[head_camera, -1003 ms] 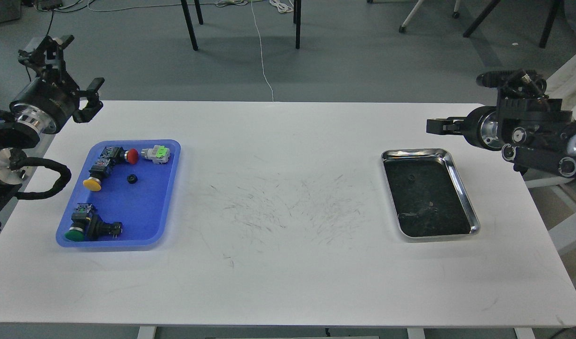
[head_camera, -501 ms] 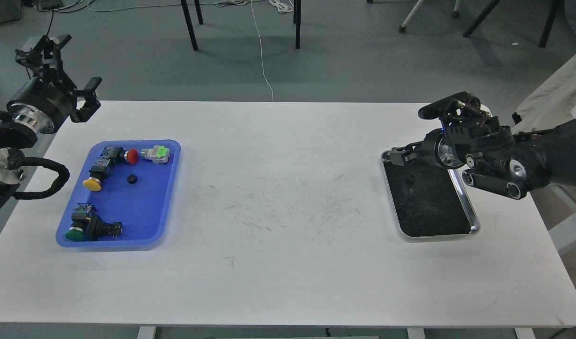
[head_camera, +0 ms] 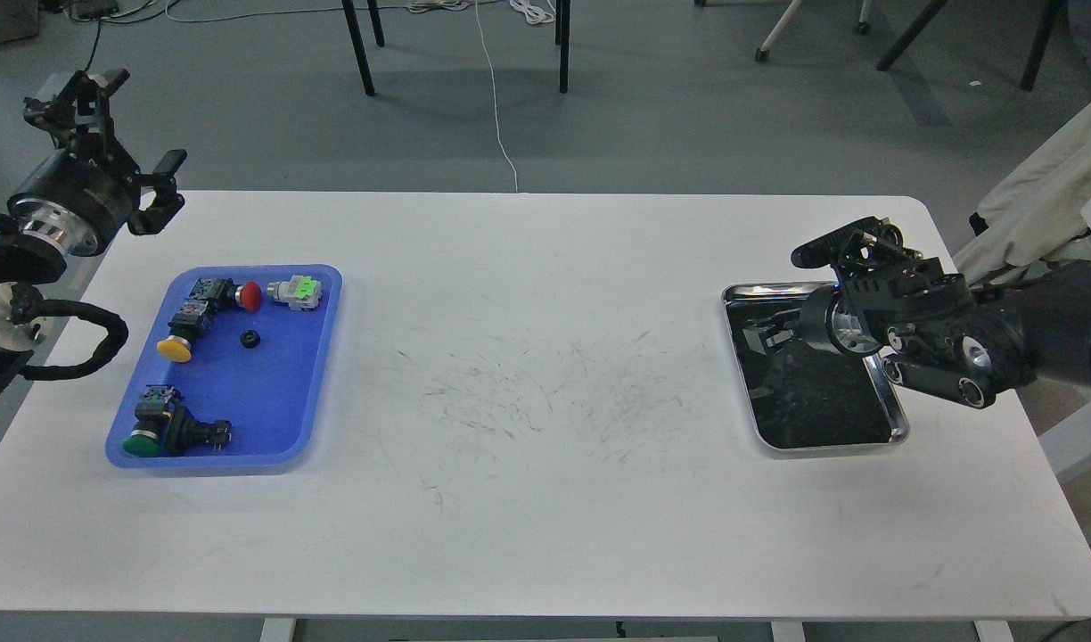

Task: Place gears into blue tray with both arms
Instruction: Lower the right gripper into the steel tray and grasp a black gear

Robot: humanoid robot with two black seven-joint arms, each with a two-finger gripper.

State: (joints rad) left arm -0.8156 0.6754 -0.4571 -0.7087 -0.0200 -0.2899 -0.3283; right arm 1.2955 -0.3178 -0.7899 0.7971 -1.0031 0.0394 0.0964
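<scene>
The blue tray (head_camera: pixel 318 374) lies at the table's left. One gear (head_camera: pixel 250 339), a tiny black toothed wheel, rests in its upper middle among several push-button switches. My left gripper (head_camera: pixel 128 135) hangs open and empty above the table's far-left corner, behind the blue tray. My right gripper (head_camera: pixel 770 333) is low inside the steel tray (head_camera: pixel 893 419) at the right, over its upper-left part, fingers apart. The dark fingers against the dark tray bottom hide whatever lies beneath them, and I see no other gear.
Red (head_camera: pixel 251 295), yellow (head_camera: pixel 175 349) and green (head_camera: pixel 141 443) capped switches and a green-white part (head_camera: pixel 298 292) share the blue tray. The white table between the two trays shows only scuff marks. Chair legs and cables stand on the floor behind.
My right arm swung in from beyond the table's right edge and dropped its gripper into the steel tray. The left gripper stayed almost still. The gear in the blue tray stayed put.
</scene>
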